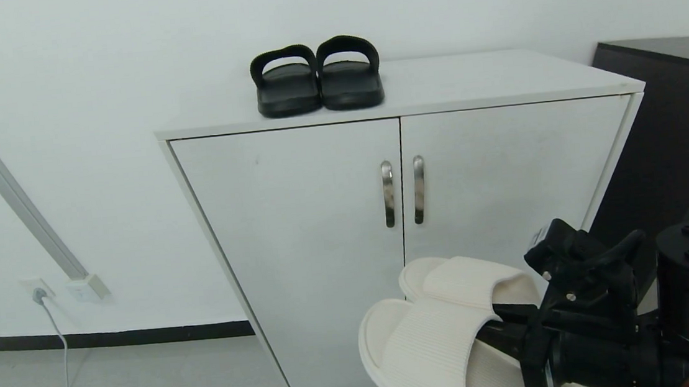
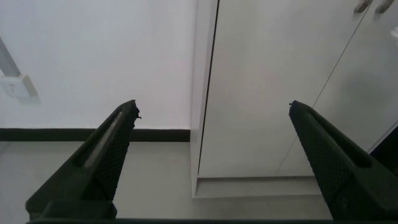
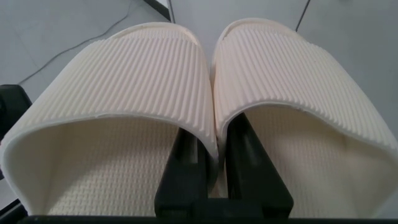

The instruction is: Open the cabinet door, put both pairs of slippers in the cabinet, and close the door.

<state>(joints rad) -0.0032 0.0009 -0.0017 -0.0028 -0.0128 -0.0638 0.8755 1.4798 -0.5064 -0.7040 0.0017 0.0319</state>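
1. I find the right gripper [image 3: 214,171] clamped on the adjoining strap edges of the white slippers [image 1: 437,329], at 5 o'clock, in front of the cabinet [image 1: 497,80].
2. Left gripper [image 2: 211,115]: jaws spread wide, nothing between them.
3. Black slippers [image 1: 317,77] sit on the cabinet top at 12 o'clock; both doors [image 1: 291,223] are shut.

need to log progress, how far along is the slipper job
Done: nothing stowed yet. In hand: the right gripper grips the white slippers; the left gripper is open and empty. Left: both cabinet doors are shut, and the black slippers sit on top.
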